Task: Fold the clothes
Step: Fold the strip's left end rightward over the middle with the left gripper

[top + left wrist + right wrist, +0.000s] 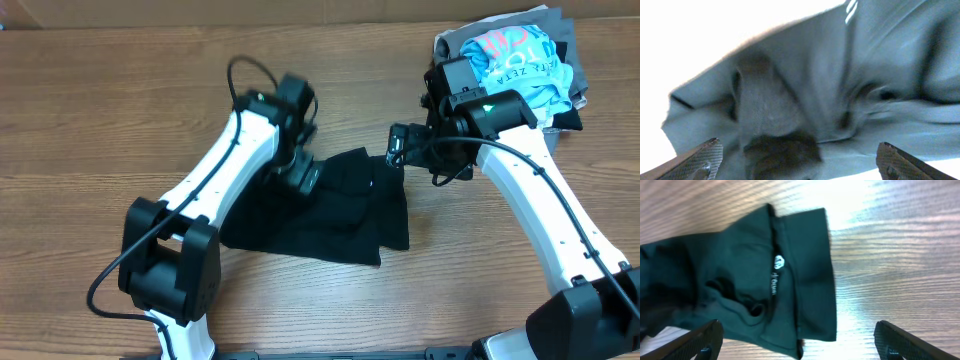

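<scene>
A black shirt point(340, 215) lies rumpled mid-bench point(100, 120), the left arm point(230, 160) and right arm point(530, 190) poised over its top edge, jaws wide and empty. Thin, limp and light, it likely handles best pinched at hem or sleeve corners.

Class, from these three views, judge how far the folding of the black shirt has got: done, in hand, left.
Done: the black shirt lies on the table in a rough, overlapping heap, small white logo showing. In hand: nothing; the left tool and right tool stand open above it, gripping no cloth. Left: edges are uneven and creased, so neat folds probably remain.
</scene>
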You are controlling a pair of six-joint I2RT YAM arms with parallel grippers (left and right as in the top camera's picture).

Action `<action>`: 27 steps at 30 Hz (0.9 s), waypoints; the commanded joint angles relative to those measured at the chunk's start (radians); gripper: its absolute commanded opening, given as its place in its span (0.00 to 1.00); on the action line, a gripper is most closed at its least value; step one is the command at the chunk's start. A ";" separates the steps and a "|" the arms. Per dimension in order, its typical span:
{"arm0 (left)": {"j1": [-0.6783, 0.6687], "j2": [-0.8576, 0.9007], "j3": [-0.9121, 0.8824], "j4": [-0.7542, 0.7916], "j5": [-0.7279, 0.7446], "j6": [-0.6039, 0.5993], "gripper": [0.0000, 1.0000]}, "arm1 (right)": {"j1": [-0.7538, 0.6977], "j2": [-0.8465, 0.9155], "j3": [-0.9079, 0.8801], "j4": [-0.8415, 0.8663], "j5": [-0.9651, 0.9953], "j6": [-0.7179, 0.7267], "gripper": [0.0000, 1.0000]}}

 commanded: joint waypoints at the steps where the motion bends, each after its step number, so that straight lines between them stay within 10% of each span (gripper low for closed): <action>1: -0.001 -0.020 0.147 -0.039 0.108 -0.020 1.00 | -0.019 0.007 -0.066 0.025 -0.040 0.004 1.00; 10: 0.090 -0.019 0.222 -0.310 0.074 -0.032 1.00 | -0.027 0.007 -0.208 0.127 -0.048 0.004 1.00; 13: 0.156 -0.019 0.200 -0.370 0.070 -0.032 0.86 | -0.028 0.007 -0.236 0.171 -0.048 0.004 1.00; 14: 0.180 -0.019 0.184 -0.381 0.069 -0.037 0.77 | -0.028 0.007 -0.242 0.181 -0.048 0.004 1.00; 16: 0.216 -0.019 0.155 -0.395 0.069 -0.056 0.18 | -0.028 0.007 -0.243 0.188 -0.044 0.004 1.00; 17: 0.232 -0.019 0.134 -0.396 0.069 -0.066 0.04 | -0.028 0.007 -0.243 0.192 -0.043 0.003 1.00; 27: 0.259 -0.019 -0.141 -0.274 0.041 -0.083 0.04 | -0.028 0.007 -0.243 0.231 -0.044 0.003 1.00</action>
